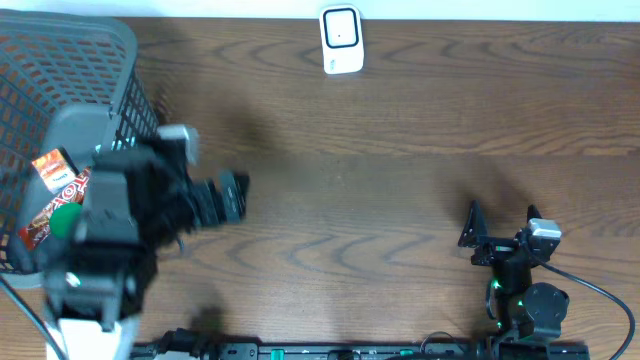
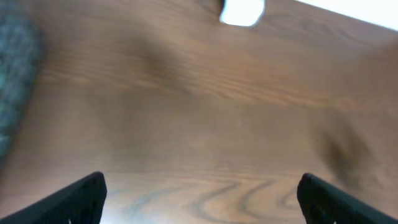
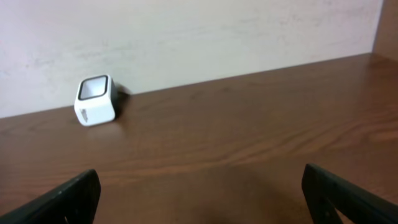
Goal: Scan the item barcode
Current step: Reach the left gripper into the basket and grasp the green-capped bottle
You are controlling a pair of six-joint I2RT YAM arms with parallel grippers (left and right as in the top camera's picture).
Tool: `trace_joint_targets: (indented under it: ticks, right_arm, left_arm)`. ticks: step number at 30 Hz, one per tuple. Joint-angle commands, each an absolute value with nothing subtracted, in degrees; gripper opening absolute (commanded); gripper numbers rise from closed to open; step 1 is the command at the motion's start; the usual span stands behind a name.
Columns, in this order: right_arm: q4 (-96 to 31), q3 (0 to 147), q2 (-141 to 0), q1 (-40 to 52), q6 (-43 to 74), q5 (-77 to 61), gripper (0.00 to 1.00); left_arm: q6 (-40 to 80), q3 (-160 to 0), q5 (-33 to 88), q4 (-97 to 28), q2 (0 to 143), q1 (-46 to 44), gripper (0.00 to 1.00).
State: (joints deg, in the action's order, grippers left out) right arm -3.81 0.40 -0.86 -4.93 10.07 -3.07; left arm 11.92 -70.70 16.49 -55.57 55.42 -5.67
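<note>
Though overhead shows the packet (image 1: 52, 190), wrist views don't.

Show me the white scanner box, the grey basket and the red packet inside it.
white scanner box (image 1: 341, 38): overhead view, on its top face.
grey basket (image 1: 60, 70): overhead view, on its mesh wall.
red packet (image 1: 48, 205): overhead view, on its printed face.

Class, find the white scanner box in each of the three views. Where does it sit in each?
Overhead: scanner at top centre.
Left wrist: scanner blurred, top edge, right of centre.
Right wrist: scanner at left, by the wall.
Shared landmark: the wood-grain table.
</note>
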Motion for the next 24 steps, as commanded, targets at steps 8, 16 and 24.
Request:
trace_joint_targets:
  ticks: [8, 16, 24]
  right_arm:
    - [-4.1, 0.3, -0.8, -4.6, 10.7, -2.9, 0.99]
    - [-4.1, 0.3, -0.8, -4.6, 10.7, -2.9, 0.99]
    - [-4.1, 0.3, -0.8, -4.6, 10.7, -2.9, 0.99]
  left_arm:
    - [21.8, -116.2, 0.0, -80.3, 81.3, 10.9, 0.98]
    - [21.5, -114.2, 0.6, -84.6, 86.6, 34.8, 0.98]
    - [21.5, -104.5, 0.6, -79.5, 86.7, 42.8, 0.98]
